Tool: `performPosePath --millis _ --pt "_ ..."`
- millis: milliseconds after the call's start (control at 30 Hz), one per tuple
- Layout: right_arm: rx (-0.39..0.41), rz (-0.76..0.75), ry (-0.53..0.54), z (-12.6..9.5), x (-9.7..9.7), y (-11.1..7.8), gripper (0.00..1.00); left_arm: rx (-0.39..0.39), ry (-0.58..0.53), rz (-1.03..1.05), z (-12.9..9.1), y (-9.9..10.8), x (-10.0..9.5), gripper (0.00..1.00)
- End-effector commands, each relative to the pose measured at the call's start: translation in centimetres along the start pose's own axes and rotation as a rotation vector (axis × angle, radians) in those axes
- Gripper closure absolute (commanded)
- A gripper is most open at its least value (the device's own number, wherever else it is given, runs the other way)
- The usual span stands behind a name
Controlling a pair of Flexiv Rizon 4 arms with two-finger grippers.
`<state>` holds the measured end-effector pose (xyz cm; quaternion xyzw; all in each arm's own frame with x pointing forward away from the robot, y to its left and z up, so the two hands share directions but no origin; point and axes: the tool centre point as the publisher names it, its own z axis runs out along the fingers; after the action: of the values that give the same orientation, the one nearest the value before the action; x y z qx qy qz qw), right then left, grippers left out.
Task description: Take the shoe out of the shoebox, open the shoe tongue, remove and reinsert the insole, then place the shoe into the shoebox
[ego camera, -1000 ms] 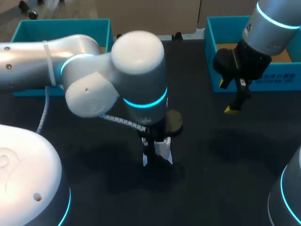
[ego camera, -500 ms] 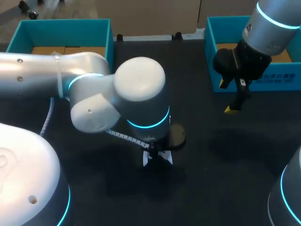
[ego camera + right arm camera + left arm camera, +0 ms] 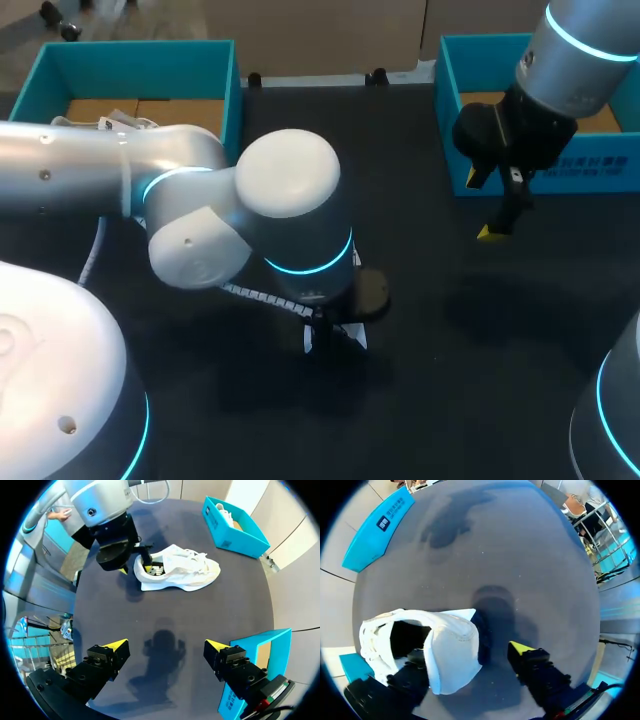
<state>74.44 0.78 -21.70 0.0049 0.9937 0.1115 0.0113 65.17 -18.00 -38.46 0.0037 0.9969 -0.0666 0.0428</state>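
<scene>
Left arm [image 3: 290, 190] lower, shoe [image 3: 182, 572] heel between left claw [image 3: 134, 570] fingers

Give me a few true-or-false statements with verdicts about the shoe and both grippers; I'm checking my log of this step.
1. The shoe lies on the table. True.
2. The right gripper holds the shoe. False: it is open and empty, apart from the shoe.
3. The left gripper is at the shoe's heel end. True.
4. The left gripper is shut on the heel. False: one yellow-tipped finger stands clear of the shoe.
</scene>
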Motion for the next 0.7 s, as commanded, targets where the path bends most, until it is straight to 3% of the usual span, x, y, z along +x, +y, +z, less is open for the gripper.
performPosePath --millis 33,133,500,533,567,600,700 --pt "0.001 0.0 0.001 0.09 -0.05 0.01 0.0 0.002 0.017 0.0 0.31 -0.06 -0.13 0.52" --pt "0.001 0.0 0.001 0.09 -0.05 0.01 0.0 0.019 0.076 -0.008 0.41 0.0 -0.11 0.57" --pt "0.001 0.0 0.001 0.09 -0.05 0.01 0.0 0.016 0.119 -0.017 0.56 0.15 -0.18 0.73" --pt "0.001 0.0 0.001 0.09 -0.05 0.01 0.0 0.012 0.122 -0.017 0.59 0.15 -0.19 0.81" --pt "0.001 0.0 0.001 0.09 -0.05 0.01 0.0 0.012 0.122 -0.017 0.59 0.15 -0.19 0.81" --pt "0.001 0.0 0.001 0.09 -0.05 0.01 0.0 0.002 0.131 -0.016 0.56 0.14 -0.14 0.96" --pt "0.001 0.0 0.001 0.09 -0.05 0.01 0.0 0.004 0.169 -0.012 0.11 0.18 -0.11 1.0"
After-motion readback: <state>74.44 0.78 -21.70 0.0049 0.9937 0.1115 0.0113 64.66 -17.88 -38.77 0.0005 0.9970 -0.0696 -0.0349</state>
